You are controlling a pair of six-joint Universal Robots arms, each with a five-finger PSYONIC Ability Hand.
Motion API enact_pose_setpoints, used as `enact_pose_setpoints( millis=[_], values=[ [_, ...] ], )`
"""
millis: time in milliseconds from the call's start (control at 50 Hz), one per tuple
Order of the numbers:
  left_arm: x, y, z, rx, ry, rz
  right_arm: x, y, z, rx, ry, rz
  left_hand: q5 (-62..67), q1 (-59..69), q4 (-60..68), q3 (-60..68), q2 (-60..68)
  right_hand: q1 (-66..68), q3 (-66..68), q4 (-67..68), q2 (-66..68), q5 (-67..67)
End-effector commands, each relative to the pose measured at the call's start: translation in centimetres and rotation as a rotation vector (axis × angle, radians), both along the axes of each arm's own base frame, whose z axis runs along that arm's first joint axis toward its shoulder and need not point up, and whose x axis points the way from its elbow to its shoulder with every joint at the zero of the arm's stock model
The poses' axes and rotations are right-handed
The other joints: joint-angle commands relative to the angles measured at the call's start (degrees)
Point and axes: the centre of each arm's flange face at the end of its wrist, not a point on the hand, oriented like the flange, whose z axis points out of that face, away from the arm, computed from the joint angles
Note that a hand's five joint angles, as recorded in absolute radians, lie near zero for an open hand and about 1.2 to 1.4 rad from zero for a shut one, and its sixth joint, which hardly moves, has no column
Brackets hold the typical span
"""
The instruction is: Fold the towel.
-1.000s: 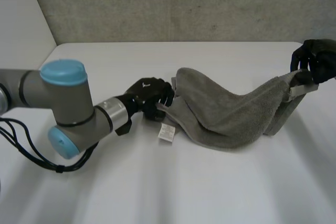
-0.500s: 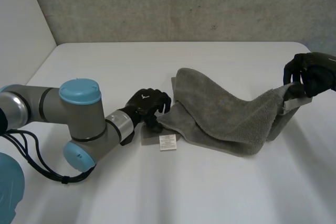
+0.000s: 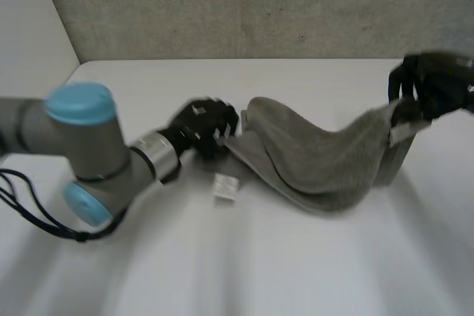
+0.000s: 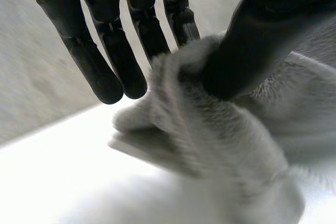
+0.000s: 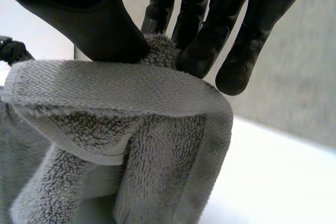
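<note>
Head view: the grey towel is stretched between the two hands over the white table. The left hand holds one end, low by the table. The right hand holds the other end up higher. The middle of the towel sags down, and I cannot tell if it touches the table. A small white tag hangs from the towel near the left hand.

In the left wrist view, thumb and fingers pinch a bunched bit of towel. In the right wrist view, thumb and fingers pinch the thick edge, and the towel hangs down in folds.
</note>
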Motion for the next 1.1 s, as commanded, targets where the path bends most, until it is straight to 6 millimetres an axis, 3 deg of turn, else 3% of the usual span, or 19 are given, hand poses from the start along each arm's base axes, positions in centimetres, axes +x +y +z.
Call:
enact_pose_setpoints(
  millis=[20, 100, 140, 180, 240, 340, 460, 620, 660, 680, 720, 740, 780, 840, 880, 940, 1000, 1060, 1100],
  values=[
    [4.7, -1.0, 7.9, -0.093, 0.041, 0.111, 0.1, 1.5, 8.3, -0.267, -0.088, 0.016, 2.0, 3.9, 2.1, 1.1, 2.2, 3.8, 2.8, 3.1, 5.0, 4.2],
    [6.4, -0.5, 9.2, -0.099, 0.033, 0.147, -0.4, 1.2, 9.1, -0.238, -0.138, 0.003, 2.0, 3.9, 2.1, 1.1, 2.2, 3.8, 2.8, 3.1, 5.0, 4.2],
    [6.8, -0.1, 9.0, -0.091, 0.024, 0.154, -0.8, 0.8, 7.7, -0.156, -0.131, 0.005, 2.0, 3.9, 2.1, 1.1, 2.2, 3.8, 2.8, 3.1, 5.0, 4.2],
    [7.4, 0.9, 7.5, -0.035, 0.001, 0.162, -1.5, -0.4, 2.6, 0.042, -0.031, 0.019, 2.0, 3.9, 2.1, 1.1, 2.2, 3.8, 2.8, 3.1, 5.0, 4.2],
    [7.3, 1.6, 6.4, -0.001, -0.013, 0.155, -0.9, 0.0, 0.3, 0.126, 0.062, 0.057, 2.0, 3.9, 2.1, 1.1, 2.2, 3.8, 2.8, 3.1, 5.0, 4.2],
    [7.7, 3.6, 3.1, -0.01, -0.174, 0.116, 0.0, 1.7, -7.3, 0.343, 0.491, 0.123, 2.0, 3.9, 2.1, 1.1, 2.2, 3.8, 2.8, 3.1, 5.0, 4.2],
    [8.2, 3.2, 1.6, -0.098, -0.339, 0.091, 1.0, 1.2, -9.3, 0.288, 0.636, 0.077, 2.0, 3.9, 2.1, 1.1, 2.2, 3.8, 2.8, 3.1, 5.0, 4.2],
    [6.7, -0.7, 3.9, -0.167, -0.329, 0.099, 5.8, -1.4, -4.1, -0.128, 0.525, 0.124, 2.0, 3.9, 2.1, 1.1, 2.2, 3.8, 2.8, 3.1, 5.0, 4.2],
    [5.7, -2.8, 8.1, -0.285, -0.22, 0.141, 7.7, -2.2, 0.8, -0.378, 0.347, 0.11, 2.0, 3.9, 2.1, 1.1, 2.2, 3.8, 2.8, 3.1, 5.0, 4.2],
    [5.7, -2.8, 8.1, -0.286, -0.219, 0.141, 7.7, -2.2, 0.8, -0.379, 0.346, 0.11, 2.0, 3.9, 2.1, 1.1, 2.2, 3.8, 2.8, 3.1, 5.0, 4.2],
    [5.1, -4.7, 13.8, -0.419, -0.02, 0.236, 7.3, -1.9, 7.8, -0.634, 0.097, 0.037, 2.0, 3.9, 2.1, 1.1, 2.2, 3.8, 2.8, 3.1, 5.0, 4.2],
    [5.1, -4.7, 13.9, -0.42, -0.019, 0.236, 7.3, -1.9, 7.9, -0.635, 0.096, 0.037, 2.0, 3.9, 2.1, 1.1, 2.2, 3.8, 2.8, 3.1, 5.0, 4.2],
    [6.5, -6.6, 19.5, -0.55, 0.219, 0.414, 6.1, -1.3, 12.8, -0.809, -0.142, 0.009, 2.0, 3.9, 2.1, 1.1, 2.2, 3.8, 2.8, 3.1, 5.0, 4.2],
    [7.5, -6.8, 22.3, -0.626, 0.349, 0.498, 5.4, -1.1, 14.7, -0.866, -0.243, 0.009, 2.0, 3.9, 2.1, 1.1, 2.2, 3.8, 2.8, 3.1, 5.0, 4.2],
    [9.8, -6.3, 27.5, -0.788, 0.535, 0.582, 3.4, -1.3, 16.7, -0.874, -0.352, -0.012, 2.0, 3.9, 2.1, 1.1, 2.2, 3.8, 2.8, 3.1, 5.0, 4.2],
    [10.5, -6.5, 28.1, -0.809, 0.514, 0.569, 1.5, -2.4, 17.0, -0.805, -0.329, -0.039, 2.0, 3.9, 2.1, 1.1, 2.2, 3.8, 2.8, 3.1, 5.0, 4.2],
    [10.4, -6.7, 27.4, -0.781, 0.49, 0.549, 1.9, -3.1, 15.8, -0.711, -0.295, -0.007, 2.0, 3.9, 2.1, 1.1, 2.2, 3.8, 2.8, 3.1, 5.0, 4.2],
    [9.9, -6.9, 24.7, -0.688, 0.417, 0.516, 3.5, -4.4, 12.4, -0.528, -0.197, 0.117, 2.0, 3.9, 2.1, 1.1, 2.2, 3.8, 2.8, 3.1, 5.0, 4.2],
    [9.8, -6.9, 20.6, -0.564, 0.334, 0.484, 4.4, -4.5, 9.4, -0.394, -0.091, 0.212, 2.0, 3.9, 2.1, 1.1, 2.2, 3.8, 2.8, 3.1, 5.0, 4.2]
  ],
)
